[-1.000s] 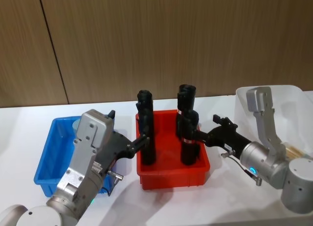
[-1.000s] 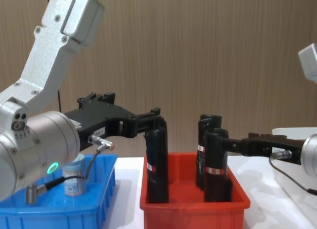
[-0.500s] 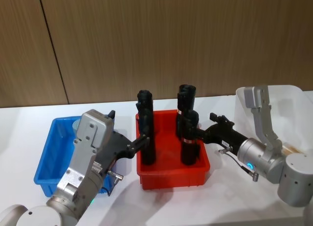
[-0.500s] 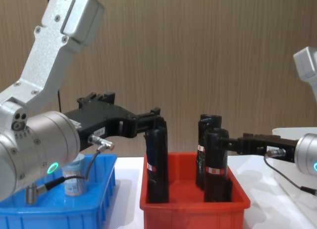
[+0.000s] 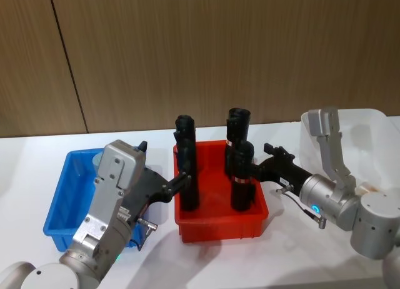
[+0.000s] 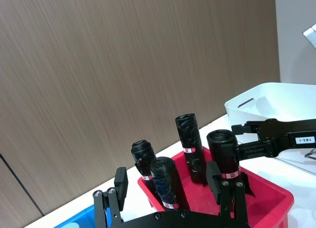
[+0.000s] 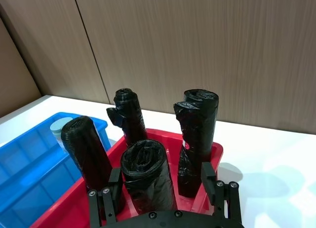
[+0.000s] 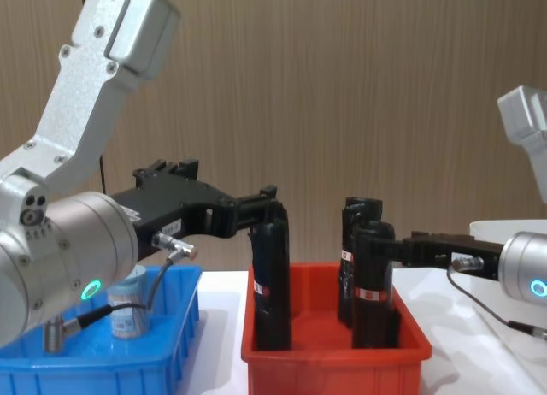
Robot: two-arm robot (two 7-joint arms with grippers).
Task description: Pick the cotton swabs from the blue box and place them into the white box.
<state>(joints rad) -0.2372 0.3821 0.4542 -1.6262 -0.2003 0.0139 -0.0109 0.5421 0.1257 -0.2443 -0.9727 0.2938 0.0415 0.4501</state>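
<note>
Black roll (image 5: 242,176) — right gripper (image 5: 255,170) nearer now (left gripper (image 5: 181,179) unmoved)

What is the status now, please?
Both claws open at black rolls in red bin: left claw, right claw. Cotton swabs untouched in blue box.

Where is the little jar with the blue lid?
The little jar stands in the blue box on the robot's left, beside the red box of black rolls; in the chest view the left arm partly hides it.
</note>
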